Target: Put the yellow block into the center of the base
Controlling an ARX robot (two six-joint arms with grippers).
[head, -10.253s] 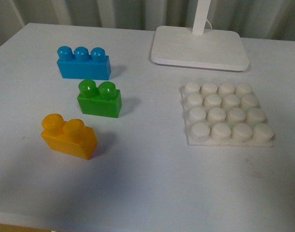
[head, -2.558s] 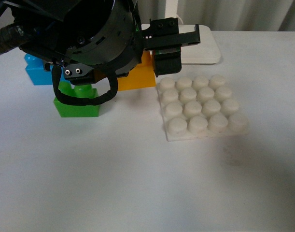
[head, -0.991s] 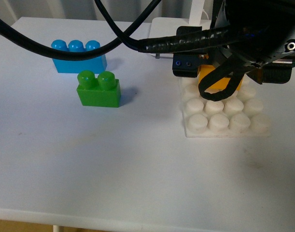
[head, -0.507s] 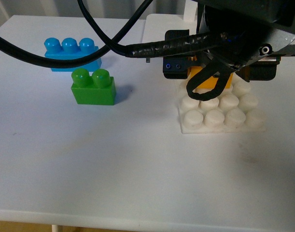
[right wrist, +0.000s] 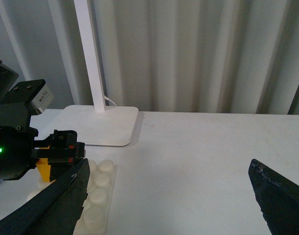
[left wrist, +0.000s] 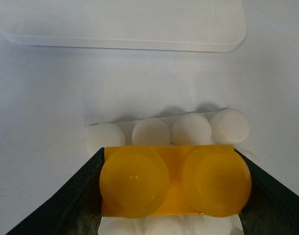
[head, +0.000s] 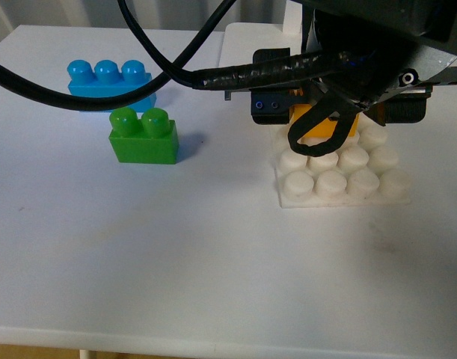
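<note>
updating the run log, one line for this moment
left gripper shut on yellow block | over base centre | right gripper open

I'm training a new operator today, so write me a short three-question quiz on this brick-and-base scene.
1. True or false: the left gripper is shut on the yellow block over the base.
2. How many studs does the blue brick have?
3. The right gripper is: A open, B shut, C out of view.
Key: 1 true; 2 three; 3 A.
</note>
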